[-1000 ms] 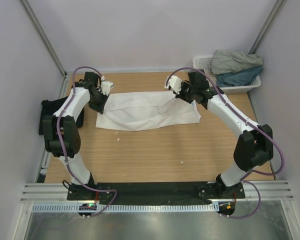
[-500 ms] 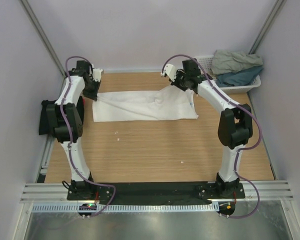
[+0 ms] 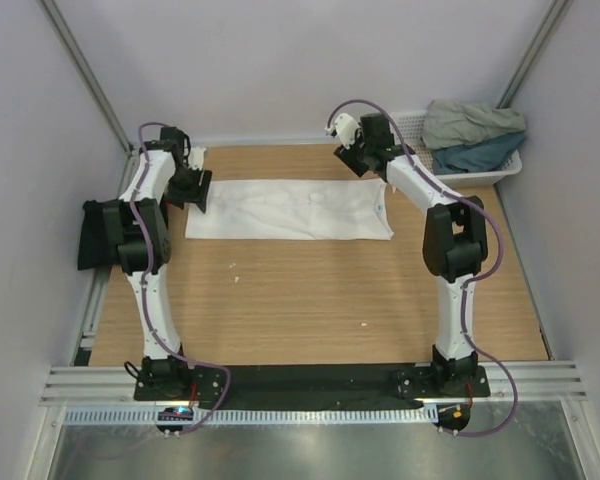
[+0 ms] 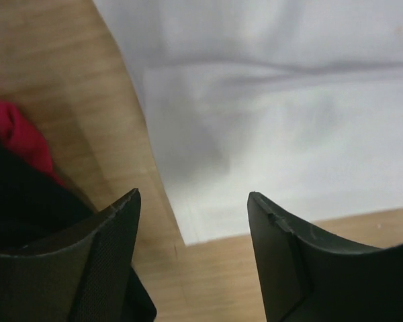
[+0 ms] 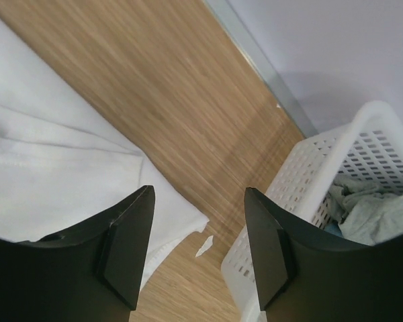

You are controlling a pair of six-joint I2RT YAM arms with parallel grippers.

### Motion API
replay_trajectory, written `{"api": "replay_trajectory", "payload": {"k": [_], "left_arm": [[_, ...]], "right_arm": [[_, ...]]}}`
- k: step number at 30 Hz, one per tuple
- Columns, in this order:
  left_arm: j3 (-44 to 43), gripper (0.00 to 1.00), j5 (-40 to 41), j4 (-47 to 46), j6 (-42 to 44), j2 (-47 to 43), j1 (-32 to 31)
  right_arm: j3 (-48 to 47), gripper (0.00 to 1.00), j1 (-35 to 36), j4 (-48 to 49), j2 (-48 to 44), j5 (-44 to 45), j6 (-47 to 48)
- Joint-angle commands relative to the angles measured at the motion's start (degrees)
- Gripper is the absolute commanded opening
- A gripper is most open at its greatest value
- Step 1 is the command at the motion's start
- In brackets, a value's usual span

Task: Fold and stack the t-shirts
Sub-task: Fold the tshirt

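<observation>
A white t-shirt (image 3: 290,208) lies flat on the wooden table as a long folded strip. My left gripper (image 3: 197,188) hovers open over its left end; in the left wrist view (image 4: 193,194) the shirt's corner (image 4: 269,134) shows between the fingers, untouched. Above the shirt's far right corner my right gripper (image 3: 363,160) stands open; its own view (image 5: 199,189) shows that white corner (image 5: 60,188) beside the left finger. A black t-shirt (image 3: 102,232) sits at the table's left edge. Grey-green (image 3: 470,122) and teal (image 3: 480,155) t-shirts fill the basket.
The white lattice basket (image 3: 412,125) stands at the back right corner, close to my right gripper, its wall (image 5: 322,181) next to the right finger. A small white scrap (image 5: 205,247) lies on the wood. Something red (image 4: 20,134) shows above the dark cloth at my left.
Both grippers have opened and let go of the white shirt's ends. The shirt, lifted and stretched before, has dropped flat as a strip. Both arms reached further back.
</observation>
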State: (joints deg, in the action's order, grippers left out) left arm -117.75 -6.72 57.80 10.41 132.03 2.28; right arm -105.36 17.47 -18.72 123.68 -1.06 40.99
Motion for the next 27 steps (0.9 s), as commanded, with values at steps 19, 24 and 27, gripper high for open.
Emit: {"api": "replay_trajectory", "payload": {"k": [19, 24, 27], "left_arm": [[8.9, 1.00, -4.6, -3.7, -2.1, -8.5, -7.2], [9.2, 1.00, -4.7, -2.8, -3.6, -6.8, -7.3], [7.9, 1.00, -4.3, -0.6, -4.9, -4.6, -7.3]], "right_arm": [[-0.1, 0.79, 0.3, -13.0, 0.6, -8.6, -45.0], [-0.4, 0.79, 0.4, -12.8, 3.4, -9.6, -46.4], [-0.5, 0.79, 0.4, -12.4, 5.2, -10.5, -47.1]]}}
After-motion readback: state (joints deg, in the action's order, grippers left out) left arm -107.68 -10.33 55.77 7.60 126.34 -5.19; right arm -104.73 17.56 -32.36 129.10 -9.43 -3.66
